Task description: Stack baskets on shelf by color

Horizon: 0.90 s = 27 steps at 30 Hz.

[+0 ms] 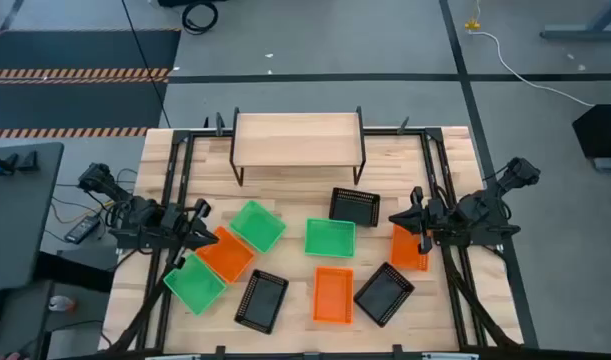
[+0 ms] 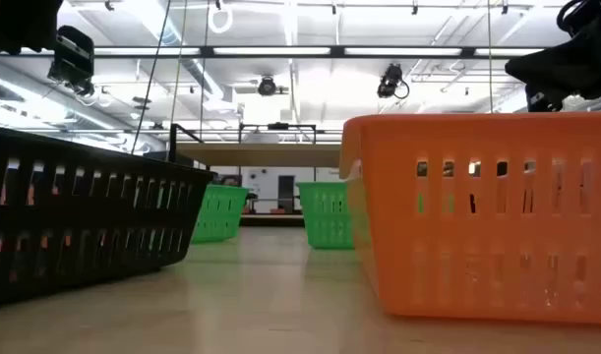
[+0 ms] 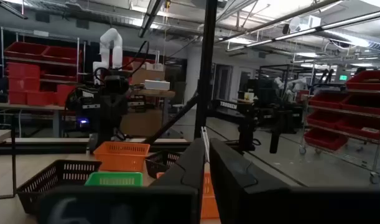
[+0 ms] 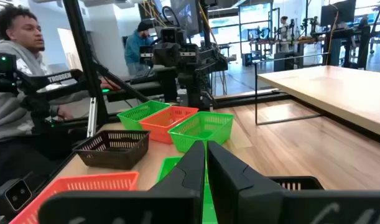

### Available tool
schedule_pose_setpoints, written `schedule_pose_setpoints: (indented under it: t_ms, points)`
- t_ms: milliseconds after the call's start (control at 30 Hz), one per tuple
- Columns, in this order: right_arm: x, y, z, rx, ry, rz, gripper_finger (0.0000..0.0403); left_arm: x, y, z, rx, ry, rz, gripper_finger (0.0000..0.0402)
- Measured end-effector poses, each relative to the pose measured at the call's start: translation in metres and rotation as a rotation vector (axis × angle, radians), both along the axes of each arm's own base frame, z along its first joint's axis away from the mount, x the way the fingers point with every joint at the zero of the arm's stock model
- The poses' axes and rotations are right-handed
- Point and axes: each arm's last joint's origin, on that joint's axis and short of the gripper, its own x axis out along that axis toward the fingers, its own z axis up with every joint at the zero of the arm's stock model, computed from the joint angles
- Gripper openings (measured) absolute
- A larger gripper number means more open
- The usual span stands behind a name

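The light-wood shelf (image 1: 298,135) stands on thin black legs at the table's far middle. Nine baskets rest on their bottoms on the slatted table in front of it: green (image 1: 257,225), (image 1: 330,238), (image 1: 195,283); orange (image 1: 225,253), (image 1: 334,294), (image 1: 410,247); black (image 1: 355,207), (image 1: 262,300), (image 1: 384,294). My left gripper (image 1: 205,228) hovers shut at the left, beside the left orange and green baskets. At the right, my right gripper (image 1: 395,218) is held shut, level, above the right orange basket's edge. Each wrist view shows its fingers closed together, left (image 3: 205,163) and right (image 4: 205,158).
Black frame rails (image 1: 175,180) run along both sides of the table. A person (image 4: 22,81) sits beyond the table's left side, behind the left arm. In the low view an orange basket (image 2: 477,216) and a black one (image 2: 74,226) stand close at the near edge.
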Motion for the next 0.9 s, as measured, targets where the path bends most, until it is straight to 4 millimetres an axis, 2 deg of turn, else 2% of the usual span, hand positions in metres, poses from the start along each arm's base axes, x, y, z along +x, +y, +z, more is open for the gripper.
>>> schedule_pose_setpoints:
  t_ms: [900]
  points:
    - [0.0000,0.0000,0.0000,0.000,0.000,0.000,0.0024,0.0000,0.0000,0.0001,0.000,0.000,0.000,0.0034]
